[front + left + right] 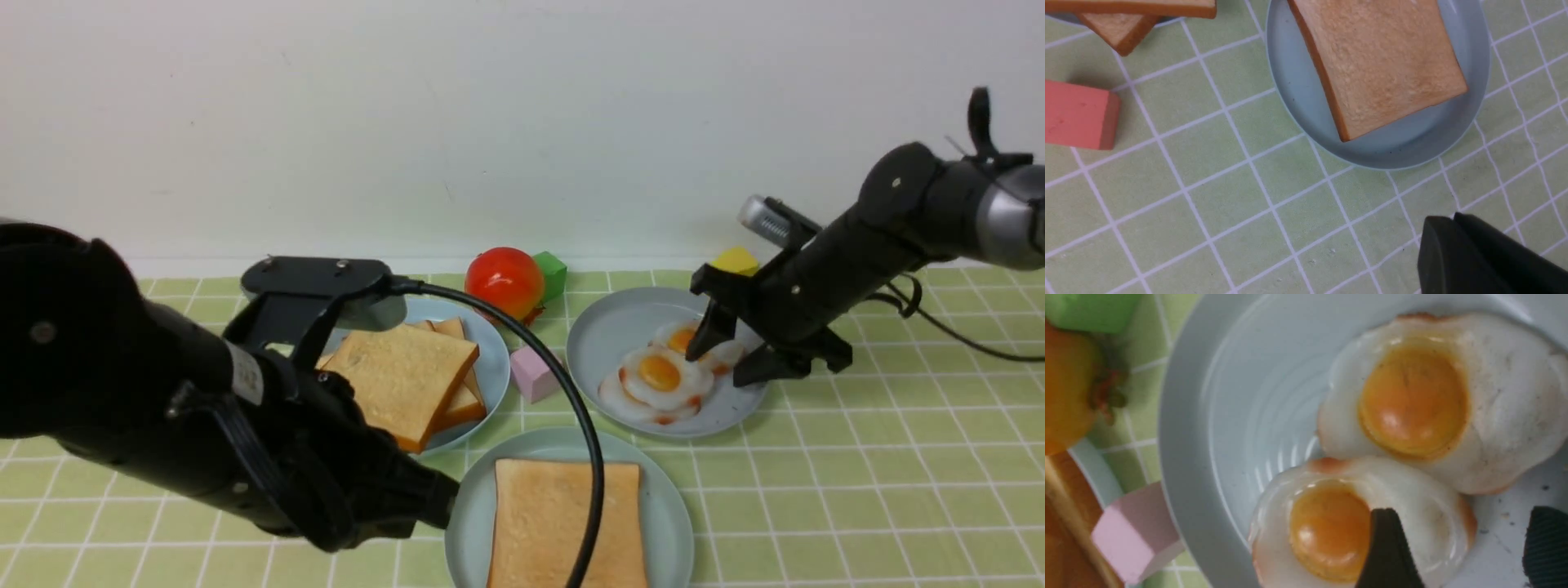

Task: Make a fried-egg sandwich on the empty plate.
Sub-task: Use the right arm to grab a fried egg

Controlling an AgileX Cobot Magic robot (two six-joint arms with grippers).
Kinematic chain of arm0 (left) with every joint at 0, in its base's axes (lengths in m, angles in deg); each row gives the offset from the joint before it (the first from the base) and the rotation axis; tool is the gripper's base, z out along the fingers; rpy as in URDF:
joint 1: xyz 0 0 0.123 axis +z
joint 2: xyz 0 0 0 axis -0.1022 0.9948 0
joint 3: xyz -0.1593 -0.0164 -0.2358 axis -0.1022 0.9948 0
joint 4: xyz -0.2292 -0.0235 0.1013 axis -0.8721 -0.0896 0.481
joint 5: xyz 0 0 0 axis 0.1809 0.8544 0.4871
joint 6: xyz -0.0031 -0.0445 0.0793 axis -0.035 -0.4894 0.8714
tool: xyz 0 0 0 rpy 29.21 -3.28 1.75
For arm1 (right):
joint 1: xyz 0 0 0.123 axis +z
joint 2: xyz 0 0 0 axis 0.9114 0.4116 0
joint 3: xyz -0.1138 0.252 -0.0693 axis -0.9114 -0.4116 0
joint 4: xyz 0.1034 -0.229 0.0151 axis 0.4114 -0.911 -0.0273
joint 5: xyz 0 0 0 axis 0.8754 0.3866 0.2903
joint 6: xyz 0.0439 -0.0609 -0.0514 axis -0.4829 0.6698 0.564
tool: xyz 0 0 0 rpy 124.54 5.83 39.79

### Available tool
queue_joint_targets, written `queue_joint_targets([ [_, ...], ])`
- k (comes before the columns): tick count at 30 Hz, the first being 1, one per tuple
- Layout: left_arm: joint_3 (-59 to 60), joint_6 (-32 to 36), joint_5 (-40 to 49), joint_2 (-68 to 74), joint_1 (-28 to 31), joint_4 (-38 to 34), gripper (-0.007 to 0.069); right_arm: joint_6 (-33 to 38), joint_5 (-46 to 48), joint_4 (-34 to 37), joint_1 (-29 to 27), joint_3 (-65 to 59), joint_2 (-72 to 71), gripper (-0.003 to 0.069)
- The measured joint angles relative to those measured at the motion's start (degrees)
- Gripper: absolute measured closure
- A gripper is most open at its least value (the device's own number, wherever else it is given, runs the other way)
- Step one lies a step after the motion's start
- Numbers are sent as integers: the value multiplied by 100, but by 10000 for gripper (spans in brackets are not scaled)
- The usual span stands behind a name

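Observation:
The pale aqua-green plate (pixel 671 500) sits at the front centre with one square toast slice (pixel 563 523) flat on it; both also show in the left wrist view, the plate (pixel 1290 85) and the toast slice (pixel 1384 61). No egg lies on this slice. My left gripper (pixel 445 500) is shut and empty, raised beside the plate's left rim; in the left wrist view it (pixel 1453 220) hangs over bare cloth. My right gripper (pixel 717 367) is open just above two fried eggs (pixel 657 374). In the right wrist view it (pixel 1466 526) straddles the edge of the nearer egg (pixel 1327 531).
The eggs lie on a grey-blue plate (pixel 604 327). A toast stack (pixel 408 371) sits on a light-blue plate (pixel 494 367) at back left. A pink block (pixel 535 373), red fruit (pixel 504 282), green block (pixel 552 273) and yellow block (pixel 736 260) stand nearby. A black cable (pixel 571 408) arcs over the front plate.

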Motion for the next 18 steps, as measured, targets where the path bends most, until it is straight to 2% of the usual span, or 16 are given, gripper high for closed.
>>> queue_joint_targets([
  [7, 0, 98, -100, 54, 0, -56, 587, 147, -68, 552, -7, 36, 181, 211],
  [13, 0, 154, -81, 54, 0, -68, 585, 147, -75, 721, -25, 62, 252, 219],
  [15, 0, 154, -67, 54, 0, -69, 585, 147, -75, 721, -32, 68, 265, 236],
  [18, 0, 154, -51, 54, 0, -74, 585, 147, -77, 655, -32, 68, 271, 321],
])
